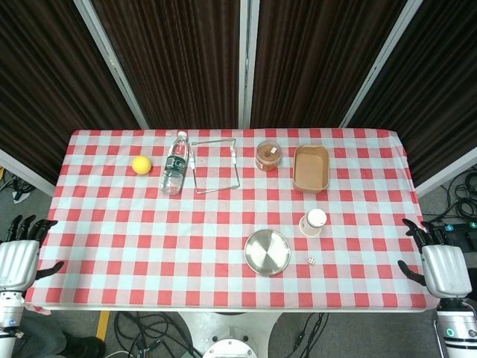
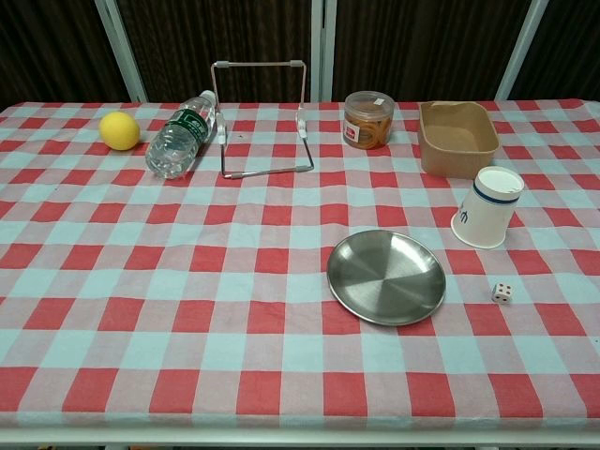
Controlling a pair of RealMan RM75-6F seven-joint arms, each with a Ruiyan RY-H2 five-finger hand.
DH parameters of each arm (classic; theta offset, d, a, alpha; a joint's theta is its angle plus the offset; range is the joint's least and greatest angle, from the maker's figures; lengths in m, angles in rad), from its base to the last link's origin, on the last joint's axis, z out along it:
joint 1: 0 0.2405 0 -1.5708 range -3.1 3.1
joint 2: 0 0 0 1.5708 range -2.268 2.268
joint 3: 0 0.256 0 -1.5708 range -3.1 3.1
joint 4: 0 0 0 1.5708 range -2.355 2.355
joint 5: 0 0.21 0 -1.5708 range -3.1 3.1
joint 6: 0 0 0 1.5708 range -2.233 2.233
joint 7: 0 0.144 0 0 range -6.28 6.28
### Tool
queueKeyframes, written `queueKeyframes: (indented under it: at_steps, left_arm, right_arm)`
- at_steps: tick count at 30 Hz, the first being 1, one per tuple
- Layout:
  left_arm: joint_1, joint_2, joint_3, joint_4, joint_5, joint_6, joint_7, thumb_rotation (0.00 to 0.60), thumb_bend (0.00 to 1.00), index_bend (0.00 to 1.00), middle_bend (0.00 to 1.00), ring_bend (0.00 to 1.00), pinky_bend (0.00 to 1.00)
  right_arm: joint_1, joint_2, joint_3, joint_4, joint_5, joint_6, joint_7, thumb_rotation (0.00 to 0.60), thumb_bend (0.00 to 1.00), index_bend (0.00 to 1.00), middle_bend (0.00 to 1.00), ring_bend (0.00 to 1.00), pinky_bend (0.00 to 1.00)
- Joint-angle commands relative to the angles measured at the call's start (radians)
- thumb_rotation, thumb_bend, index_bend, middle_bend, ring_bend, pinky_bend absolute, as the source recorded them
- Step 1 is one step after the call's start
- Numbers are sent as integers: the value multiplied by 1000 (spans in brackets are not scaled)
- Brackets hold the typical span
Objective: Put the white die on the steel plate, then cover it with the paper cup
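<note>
Die (image 2: 502,292) rests on the cloth just right of the plate (image 2: 385,277), not yet placed. Cup (image 2: 487,207) stands inverted behind it, ready for covering. Left hand (image 1: 18,257) and right hand (image 1: 443,267) flank the table, fingers spread, holding nothing.

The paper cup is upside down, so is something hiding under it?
The paper cup stands mouth-down on the tablecloth, so its inside is covered and cannot be seen. The white die is not under it; it lies in the open beside the steel plate.
</note>
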Motion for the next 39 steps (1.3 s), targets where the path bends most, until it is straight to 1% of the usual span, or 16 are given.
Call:
queueKeyframes:
  at_steps: [1,5,8,10,12,13,14,15,18,19,22,25,29,33,39]
  left_arm:
    - [5,-6,-2,2,5,17,10,600,8,195,196,88,0]
    - [12,-9,-2,0,6,30,10,600,7,195,196,88,0]
    - [15,-8,3,-2,8,29,2,600,7,195,196,88,0]
    - [17,-6,5,-2,8,28,-2,600,7,195,196,88,0]
    - [17,-6,5,-2,9,29,-6,600,7,195,196,88,0]
    - [18,-7,5,-1,11,31,-8,600,8,195,196,87,0]
    - [18,-8,4,1,13,33,-11,600,8,195,196,88,0]
    - [18,-9,4,3,15,34,-14,600,7,195,196,88,0]
    - [18,-7,10,5,20,29,-20,600,8,195,196,88,0]
    - [19,-7,11,5,22,28,-22,600,8,195,196,88,0]
    - [22,-6,12,10,23,31,-34,600,8,195,196,88,0]
    - [23,-7,13,15,21,29,-45,600,8,195,196,87,0]
    - [24,-9,16,24,19,19,-64,600,8,195,196,88,0]
    - [26,-12,20,31,19,14,-76,600,7,195,196,88,0]
    - [32,-11,24,37,23,17,-95,600,7,195,196,88,0]
  right_arm:
    - [2,4,1,-5,1,-2,-5,600,99,146,359,160,240]
    - [5,12,-6,-21,-15,-5,2,600,99,150,367,163,242]
    - [10,14,-16,-29,-37,-11,16,600,99,173,387,203,272]
    - [19,11,-22,-34,-55,-23,13,600,101,193,411,277,338]
    - [34,6,-30,-39,-70,-48,-1,600,102,216,474,432,479]
    - [45,1,-34,-43,-74,-68,-10,600,102,225,504,492,534]
    - [63,-4,-40,-50,-77,-103,-26,600,104,238,565,587,618]
    - [78,-10,-44,-55,-76,-134,-39,600,106,246,627,652,672]
    - [138,-36,-48,-63,-54,-254,-89,600,107,263,806,787,776]
    - [156,-47,-48,-61,-44,-288,-107,600,106,276,848,826,814]
    - [206,-97,-41,-39,-6,-376,-166,600,126,334,926,902,894]
    - [247,-152,-32,-4,34,-446,-197,600,153,379,962,938,932]
    - [290,-215,-28,49,70,-509,-223,600,199,403,978,952,944]
    - [318,-263,-32,97,78,-532,-252,600,221,410,978,953,945]
    - [341,-301,-42,133,81,-547,-269,600,230,418,978,953,945]
